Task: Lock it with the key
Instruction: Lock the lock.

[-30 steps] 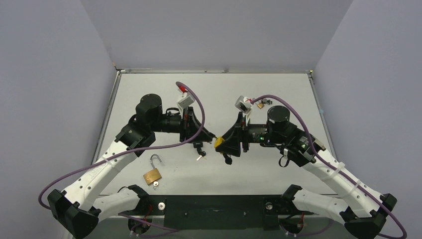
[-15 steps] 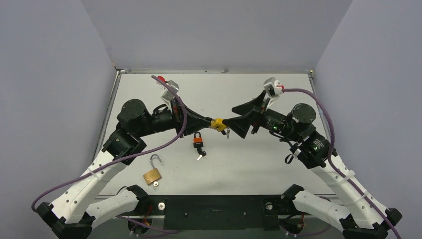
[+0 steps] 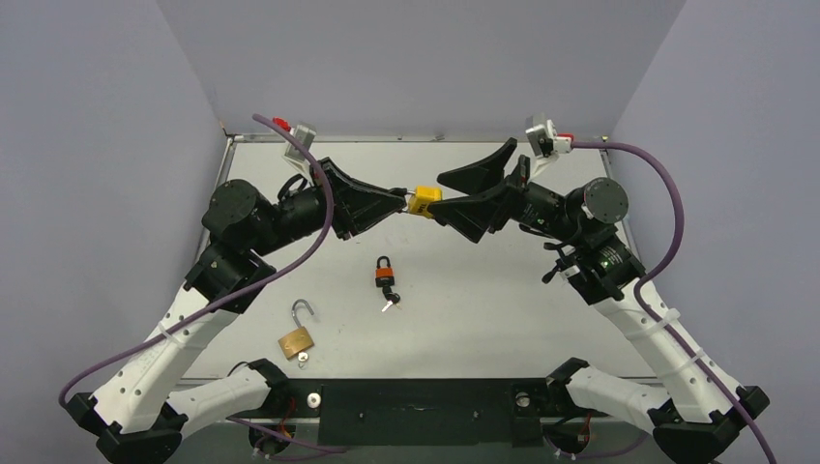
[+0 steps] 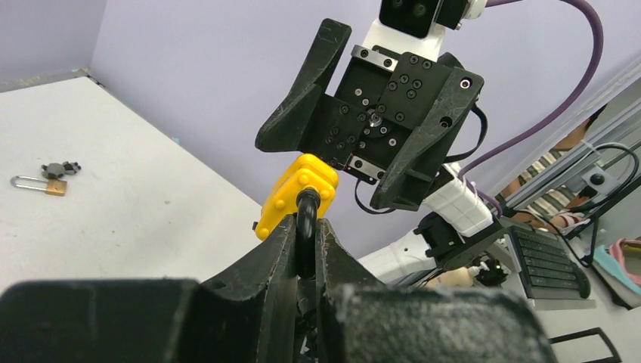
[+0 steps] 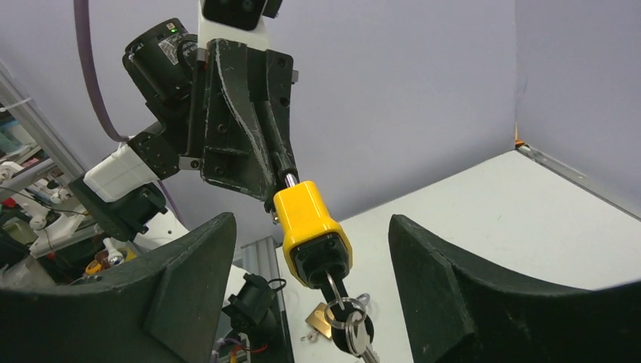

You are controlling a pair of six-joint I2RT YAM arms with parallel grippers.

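Note:
My left gripper (image 3: 401, 198) is shut on the black shackle of a yellow padlock (image 3: 423, 200) and holds it in the air above the table's middle. In the left wrist view the shackle (image 4: 305, 219) sits pinched between my fingertips, with the yellow body (image 4: 298, 193) beyond them. A black-headed key (image 5: 344, 321) on a key ring sticks in the padlock's bottom (image 5: 310, 223). My right gripper (image 3: 443, 193) faces the padlock, wide open, one finger (image 5: 189, 280) on each side of the key and not touching it.
An orange padlock (image 3: 385, 273) with keys (image 3: 390, 304) lies on the table (image 3: 503, 319) below the grippers. An open brass padlock (image 3: 296, 338) lies near the front left. A small brass padlock (image 4: 34, 182) with keys lies farther off in the left wrist view.
Both arms rose and swung toward the back of the table, the left one carrying the yellow padlock up. The right gripper's jaws now stand wide apart.

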